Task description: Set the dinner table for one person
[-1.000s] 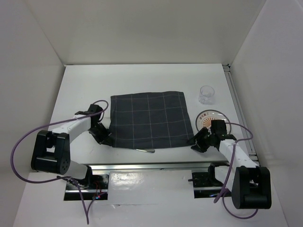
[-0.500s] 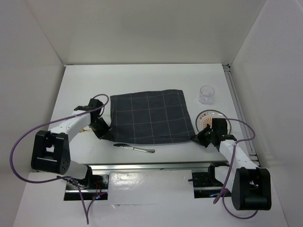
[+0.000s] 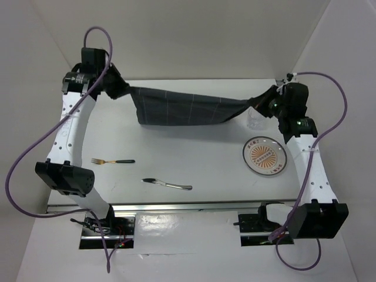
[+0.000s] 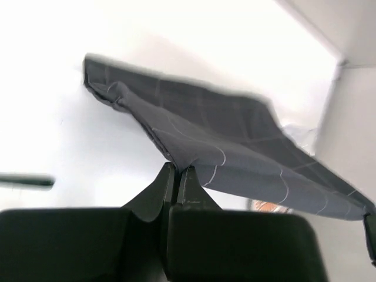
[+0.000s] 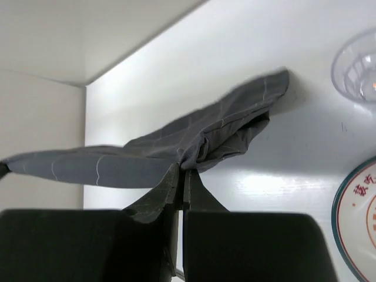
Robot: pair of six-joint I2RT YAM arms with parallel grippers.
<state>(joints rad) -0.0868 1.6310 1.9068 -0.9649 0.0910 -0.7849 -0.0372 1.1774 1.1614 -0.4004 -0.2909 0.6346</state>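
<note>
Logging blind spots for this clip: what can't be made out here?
Top view: cup partly hidden by cloth and right gripper; plate lettering too small.
Left wrist: fork blurred, cut by left edge.
Right wrist: plate and cup cut by right edge.

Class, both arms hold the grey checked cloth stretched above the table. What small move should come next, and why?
Probably lower both arms together, cloth kept taut, to lay it flat on the dinner table. The left fingers and right fingers each pinch one end, it sags between them, and the cup stands near its right end.
</note>
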